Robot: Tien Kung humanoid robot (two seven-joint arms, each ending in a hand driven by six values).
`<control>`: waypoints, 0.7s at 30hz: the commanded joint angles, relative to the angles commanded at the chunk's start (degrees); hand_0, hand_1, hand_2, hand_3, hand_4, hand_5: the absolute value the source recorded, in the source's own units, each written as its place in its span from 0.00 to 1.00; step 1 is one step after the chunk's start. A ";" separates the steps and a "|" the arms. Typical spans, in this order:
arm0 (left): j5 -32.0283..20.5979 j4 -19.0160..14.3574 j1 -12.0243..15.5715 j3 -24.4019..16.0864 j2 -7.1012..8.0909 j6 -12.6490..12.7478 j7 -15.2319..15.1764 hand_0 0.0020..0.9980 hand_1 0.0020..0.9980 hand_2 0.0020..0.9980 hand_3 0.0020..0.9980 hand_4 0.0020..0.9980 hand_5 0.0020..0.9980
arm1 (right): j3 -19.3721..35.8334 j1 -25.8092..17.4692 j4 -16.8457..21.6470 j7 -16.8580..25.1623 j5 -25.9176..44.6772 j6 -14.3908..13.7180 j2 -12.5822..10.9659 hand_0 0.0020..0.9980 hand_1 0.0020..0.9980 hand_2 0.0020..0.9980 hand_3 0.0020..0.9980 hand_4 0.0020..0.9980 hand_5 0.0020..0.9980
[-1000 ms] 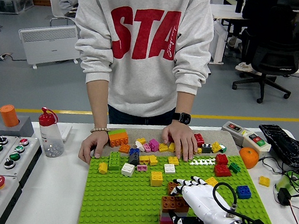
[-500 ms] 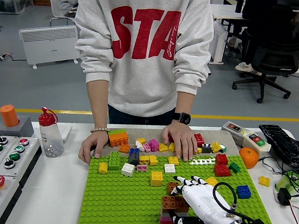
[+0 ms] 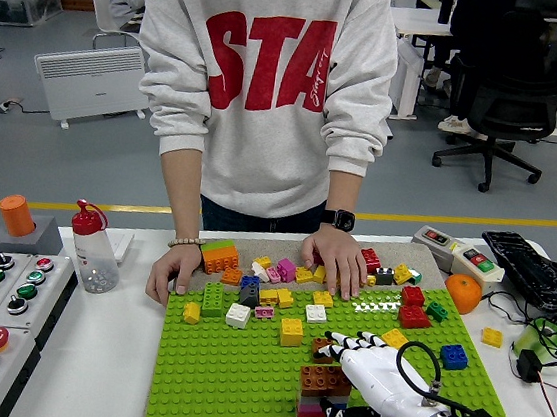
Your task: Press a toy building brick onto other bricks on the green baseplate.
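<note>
Pressing is the step in hand, judged from the right robot hand (image 3: 366, 365), white with black joints, which is laid palm-down over the near right part of the green studded baseplate (image 3: 229, 374). Its fingers are extended forward and only loosely bent; nothing is seen gripped between them, though the underside of the palm is hidden. The fingertips (image 3: 337, 340) rest at the small dark brown brick (image 3: 320, 347), and the thumb side lies against the larger brown rectangular brick (image 3: 323, 379), which sits stacked on a low pile with pink and dark pieces beneath at the plate's near edge. Whether the brown brick is fully seated cannot be told.

The plate is steadied at its far edge by the person's two hands, one (image 3: 173, 270) at the left corner and one (image 3: 334, 259) flat among the loose coloured bricks (image 3: 279, 294).

For a good press, force is best applied straight down through the palm, centred on the brown brick, so that the studs are engaged evenly and the brick is not tipped. Sideways drag should be avoided, since the stack is close to the plate's edge and could be levered off. The left robot arm is not seen.
</note>
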 joint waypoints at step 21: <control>0.20 0.00 0.20 -0.02 0.00 -0.09 0.07 0.66 0.68 0.70 0.58 0.29 1.00 | 0.20 -0.33 1.17 2.76 1.51 -1.38 -0.06 1.00 0.94 1.00 0.95 0.75 0.32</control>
